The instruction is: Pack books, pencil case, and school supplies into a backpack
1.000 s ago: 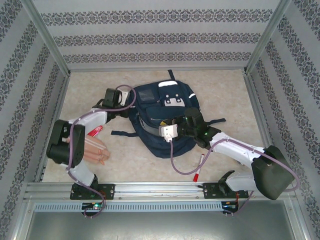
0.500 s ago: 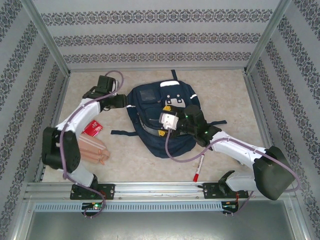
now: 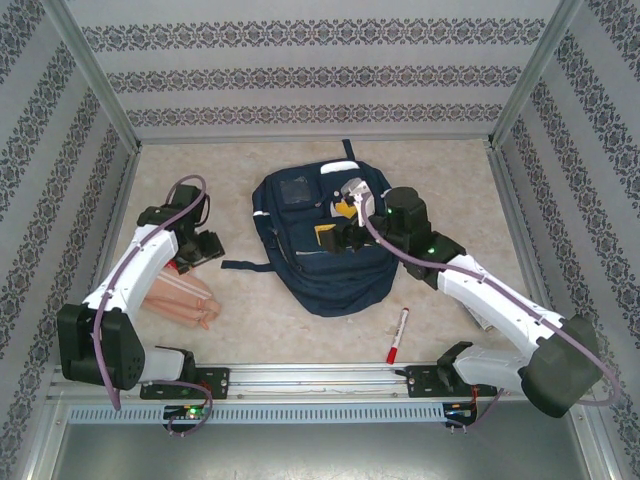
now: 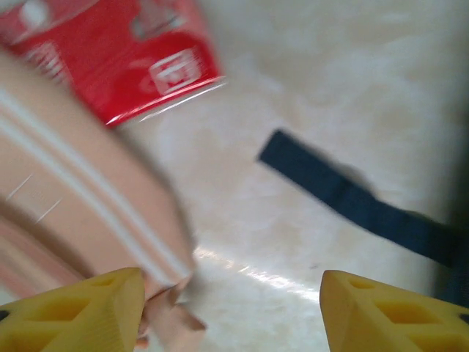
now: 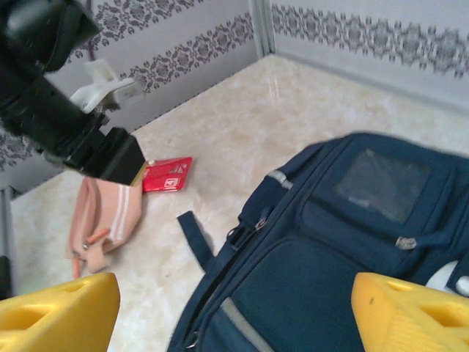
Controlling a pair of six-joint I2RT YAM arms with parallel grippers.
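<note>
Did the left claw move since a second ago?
Yes. The left claw left the backpack's side and came toward the near edge, stopping open over the far end of the pencil case.

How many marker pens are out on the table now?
1. The marker pen lies on the table near its front edge, right of the near end of the backpack. Others could be hidden inside it.

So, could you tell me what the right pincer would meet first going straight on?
Probably the backpack: the right pincer, jaws open, points down at its navy fabric, though depth is unclear.
</note>
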